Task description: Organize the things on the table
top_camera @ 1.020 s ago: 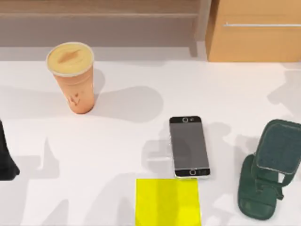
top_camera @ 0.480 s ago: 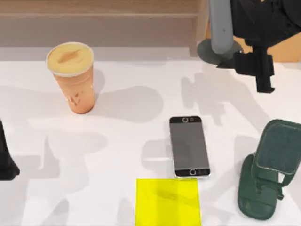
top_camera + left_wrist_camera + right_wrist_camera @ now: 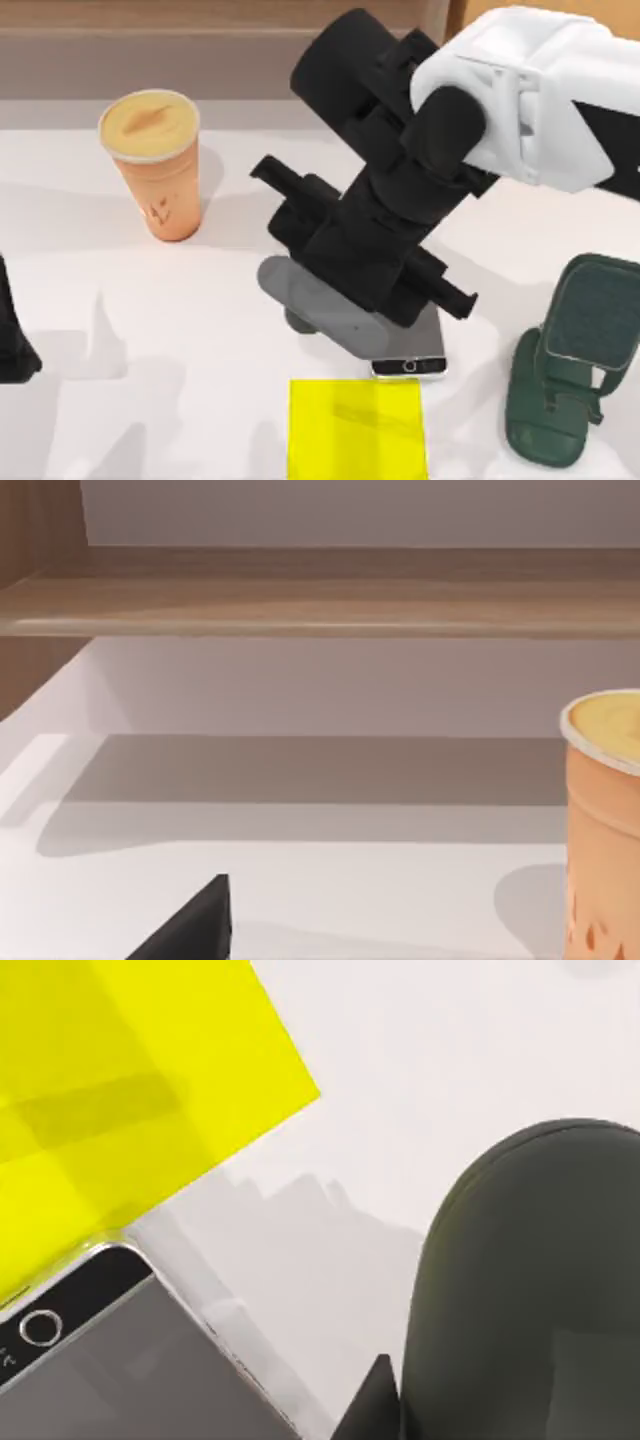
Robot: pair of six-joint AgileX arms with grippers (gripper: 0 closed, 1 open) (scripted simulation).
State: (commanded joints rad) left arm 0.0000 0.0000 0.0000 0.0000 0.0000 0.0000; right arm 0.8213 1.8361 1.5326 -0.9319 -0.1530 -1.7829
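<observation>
Yellow square pad flat at the near edge; dark green stand upright at right (tan wooden cabinet behind, mostly hidden).

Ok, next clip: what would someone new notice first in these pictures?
The right arm, a black and white bulk, reaches in from the top view's upper right and hangs over the smartphone at the table's middle, hiding most of it. Next come the bright yellow pad just in front of the phone and the orange cup standing at the far left.
</observation>
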